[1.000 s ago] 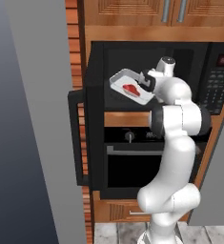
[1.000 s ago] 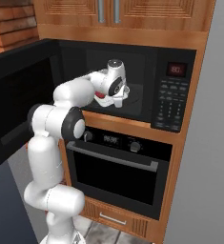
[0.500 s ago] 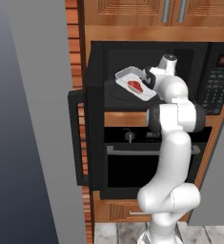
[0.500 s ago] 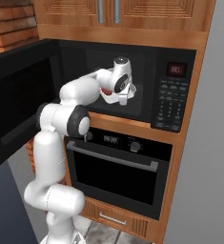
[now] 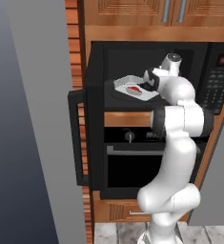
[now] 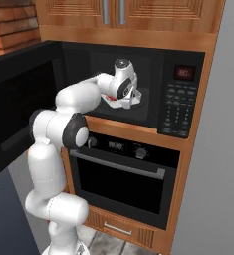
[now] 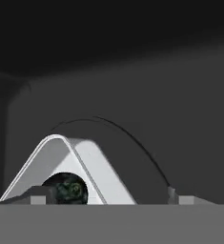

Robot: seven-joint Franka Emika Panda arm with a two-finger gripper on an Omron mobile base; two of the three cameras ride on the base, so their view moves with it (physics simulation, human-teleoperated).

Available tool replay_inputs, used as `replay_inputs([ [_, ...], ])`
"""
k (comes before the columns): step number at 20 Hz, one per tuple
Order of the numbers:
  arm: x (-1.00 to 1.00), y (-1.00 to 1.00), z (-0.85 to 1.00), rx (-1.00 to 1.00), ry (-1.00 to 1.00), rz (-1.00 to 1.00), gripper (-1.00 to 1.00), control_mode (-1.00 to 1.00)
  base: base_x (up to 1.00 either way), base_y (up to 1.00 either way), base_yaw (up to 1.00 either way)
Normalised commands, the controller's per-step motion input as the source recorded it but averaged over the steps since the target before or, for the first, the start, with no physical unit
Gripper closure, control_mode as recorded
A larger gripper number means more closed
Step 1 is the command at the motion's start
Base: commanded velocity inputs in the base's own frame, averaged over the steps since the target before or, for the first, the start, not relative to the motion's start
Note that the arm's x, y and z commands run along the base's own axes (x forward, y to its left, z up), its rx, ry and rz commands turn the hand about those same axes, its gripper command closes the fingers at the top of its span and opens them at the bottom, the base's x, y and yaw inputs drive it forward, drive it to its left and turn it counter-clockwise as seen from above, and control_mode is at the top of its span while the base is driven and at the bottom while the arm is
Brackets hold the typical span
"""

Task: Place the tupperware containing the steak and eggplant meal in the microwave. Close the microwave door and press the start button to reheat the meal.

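Left base view: tupperware [image 5: 135,88] now inside microwave [image 5: 151,76], lower.

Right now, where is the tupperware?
In the left base view, the tupperware lies inside the open microwave, just left of the hand.

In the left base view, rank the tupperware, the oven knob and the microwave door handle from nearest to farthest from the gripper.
1. The tupperware, right beside the gripper, inside the microwave.
2. The oven knob, below on the oven panel.
3. The microwave door handle, far left and lower, on the swung-open door.
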Motion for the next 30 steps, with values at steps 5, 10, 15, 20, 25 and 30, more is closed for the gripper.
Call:
replay_inputs([
  [5,-1.00,0.00,0.06,-0.05,-0.16,0.00,-1.00,-1.00,0.00,0.00,0.00],
  [10,-1.00,0.07,0.43,-0.15,-0.11,0.12,-1.00,-1.00,0.00,0.00,0.00],
  [15,-1.00,0.00,0.49,-0.25,-0.07,0.30,-1.00,-1.00,0.00,0.00,0.00],
  [20,-1.00,0.25,0.58,-0.47,-0.02,0.49,-1.00,-1.00,0.00,0.00,0.00],
  [25,-1.00,0.38,0.54,-0.61,0.00,0.50,-1.00,-1.00,0.00,0.00,0.00],
  [30,-1.00,0.39,0.28,-0.66,0.05,0.41,-1.00,-1.00,0.00,0.00,0.00],
])
